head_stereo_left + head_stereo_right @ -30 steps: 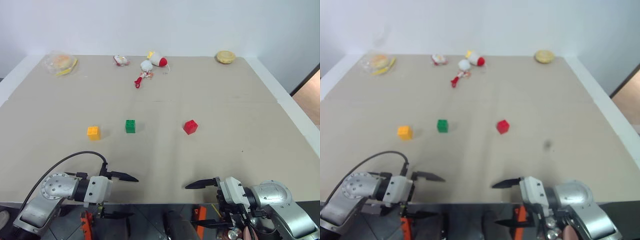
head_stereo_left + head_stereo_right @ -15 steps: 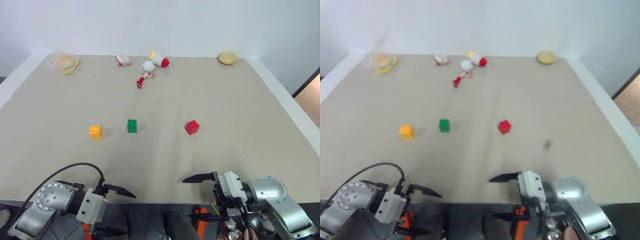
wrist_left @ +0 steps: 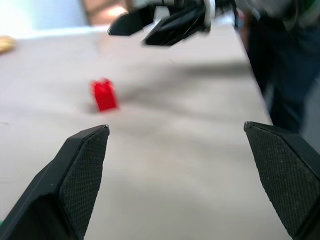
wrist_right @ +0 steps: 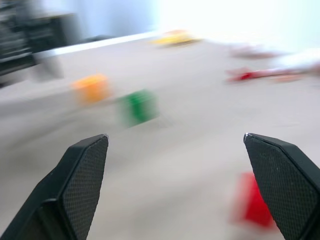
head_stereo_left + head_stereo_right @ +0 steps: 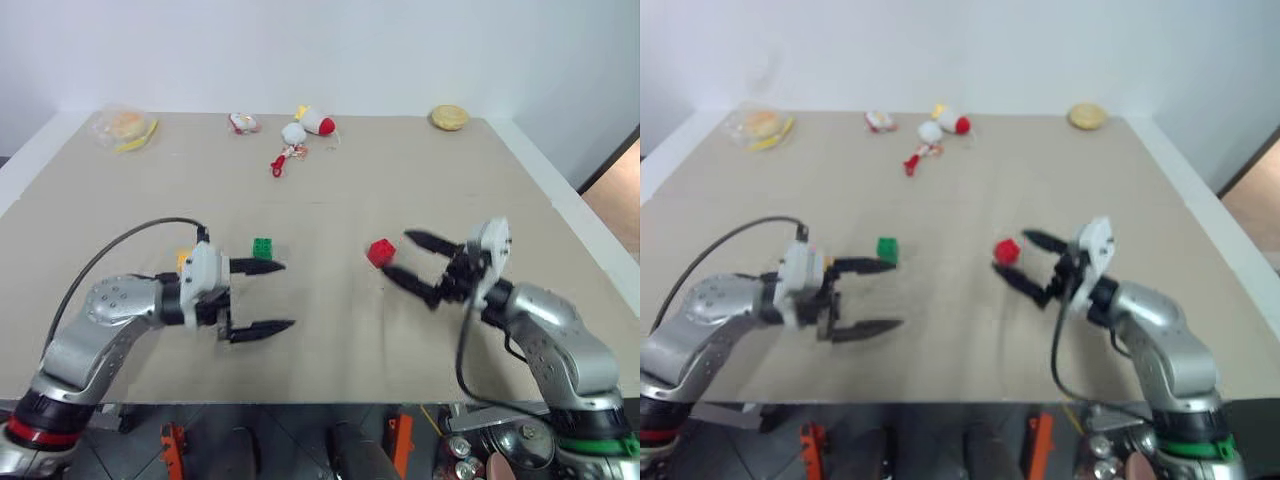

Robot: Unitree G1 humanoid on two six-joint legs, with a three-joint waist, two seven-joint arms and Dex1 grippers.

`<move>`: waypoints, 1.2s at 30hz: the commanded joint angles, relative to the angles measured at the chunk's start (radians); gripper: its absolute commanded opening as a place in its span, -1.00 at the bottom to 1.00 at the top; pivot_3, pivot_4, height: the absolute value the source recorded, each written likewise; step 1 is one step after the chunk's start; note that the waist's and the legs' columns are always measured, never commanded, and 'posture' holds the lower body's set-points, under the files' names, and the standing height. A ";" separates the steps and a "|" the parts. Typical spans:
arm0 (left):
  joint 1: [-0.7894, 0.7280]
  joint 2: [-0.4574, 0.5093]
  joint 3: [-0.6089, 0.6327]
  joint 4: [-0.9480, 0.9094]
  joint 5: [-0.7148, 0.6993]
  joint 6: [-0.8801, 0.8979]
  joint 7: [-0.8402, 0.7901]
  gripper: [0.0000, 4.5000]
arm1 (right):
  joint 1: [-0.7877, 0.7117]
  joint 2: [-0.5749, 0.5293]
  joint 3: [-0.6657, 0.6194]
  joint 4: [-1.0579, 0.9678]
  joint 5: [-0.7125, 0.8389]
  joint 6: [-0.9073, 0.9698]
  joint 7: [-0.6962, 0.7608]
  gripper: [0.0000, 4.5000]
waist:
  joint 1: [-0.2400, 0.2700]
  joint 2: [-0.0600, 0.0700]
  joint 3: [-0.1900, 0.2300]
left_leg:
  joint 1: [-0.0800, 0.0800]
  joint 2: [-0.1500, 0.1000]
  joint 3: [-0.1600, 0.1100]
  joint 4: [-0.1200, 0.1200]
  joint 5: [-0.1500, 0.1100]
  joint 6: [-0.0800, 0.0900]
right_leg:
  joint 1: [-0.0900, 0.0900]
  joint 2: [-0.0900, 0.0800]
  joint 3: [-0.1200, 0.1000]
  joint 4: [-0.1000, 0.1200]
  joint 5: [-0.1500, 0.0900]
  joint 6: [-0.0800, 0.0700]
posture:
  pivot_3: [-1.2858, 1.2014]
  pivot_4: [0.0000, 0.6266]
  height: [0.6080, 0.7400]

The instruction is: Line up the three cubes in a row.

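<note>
Three cubes lie across the middle of the tan table (image 5: 330, 190). The green cube (image 5: 263, 247) is just behind my left gripper (image 5: 288, 295), which hovers open and points right. My left wrist partly covers the yellow-orange cube (image 4: 91, 86). The red cube (image 5: 379, 252) sits right at the fingertips of my right gripper (image 5: 397, 254), which is open and points left; I cannot tell if they touch. In the left wrist view the red cube (image 3: 104, 95) lies ahead, between my open fingers (image 3: 85, 165), with the right gripper (image 3: 160, 20) beyond it.
At the table's far edge lie a wrapped burger (image 5: 125, 125) on the left, several red-and-white toys (image 5: 300, 130) in the middle and a round tan food item (image 5: 450, 117) on the right. A white border (image 5: 590, 215) runs along the table's right side.
Both arms have risen from the table's near edge and swung forward over it, the left to the green cube, the right to the red cube. The cubes have not moved.
</note>
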 commanded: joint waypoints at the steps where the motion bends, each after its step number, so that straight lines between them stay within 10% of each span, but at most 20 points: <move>1: -0.044 -0.068 -0.014 0.006 0.026 0.017 0.068 0.99 | -0.055 0.030 -0.013 0.032 -0.047 0.051 -0.116 1.00 | 0.001 0.000 0.000 | -0.002 0.000 -0.001 0.000 0.000 0.000 | -0.001 0.002 0.001 0.000 0.000 0.001 | 0.03 -0.52 0.94; 23: -0.082 -0.300 -0.030 0.062 0.149 -0.043 0.189 0.99 | -0.184 0.224 0.084 0.354 -0.258 0.039 -0.260 1.00 | -0.001 0.001 0.000 | -0.006 0.000 -0.003 0.002 0.002 0.004 | -0.003 0.004 0.002 0.000 0.004 0.003 | 0.03 -0.52 0.94; 32: -0.091 -0.324 -0.017 0.098 0.150 -0.061 0.189 1.00 | -0.196 0.224 0.054 0.334 -0.249 0.025 -0.231 -0.42 | -0.001 0.001 0.000 | -0.006 0.000 -0.003 0.001 0.002 0.004 | -0.003 0.004 0.002 0.000 0.005 0.003 | 0.03 -0.52 0.94; 36: -0.065 -0.291 -0.027 0.093 0.133 -0.061 0.113 1.00 | -0.163 0.155 0.076 0.240 -0.208 0.037 -0.078 -0.42 | -0.001 0.001 0.000 | -0.006 0.000 -0.003 0.001 0.002 0.004 | -0.003 0.004 0.002 0.000 0.005 0.003 | 0.03 -0.52 0.94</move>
